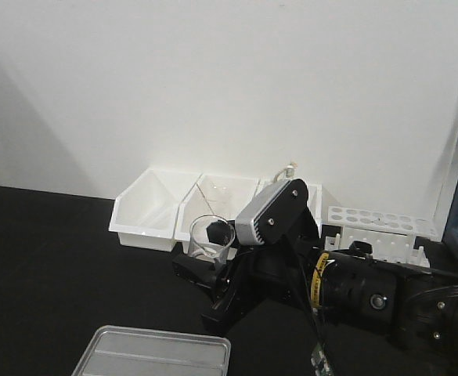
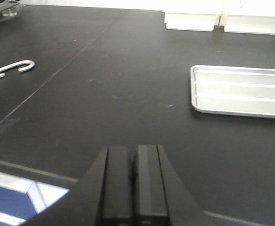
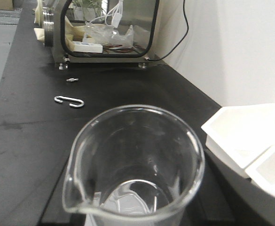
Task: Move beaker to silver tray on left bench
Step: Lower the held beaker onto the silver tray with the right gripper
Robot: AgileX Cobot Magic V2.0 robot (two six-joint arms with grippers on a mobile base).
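Now right claw [image 1: 210, 271] closed around beaker [image 1: 211, 240].

Black bench [image 2: 104, 94], matte top, faint seam lines.
On it: silver tray [image 2: 240, 92] lying flat; white bins [image 1: 146, 207] in a row against the wall; white tube rack [image 1: 377, 231] beside them; steel S-hook [image 2: 10, 69] well apart; glass-fronted box [image 3: 109, 28] at the far end.
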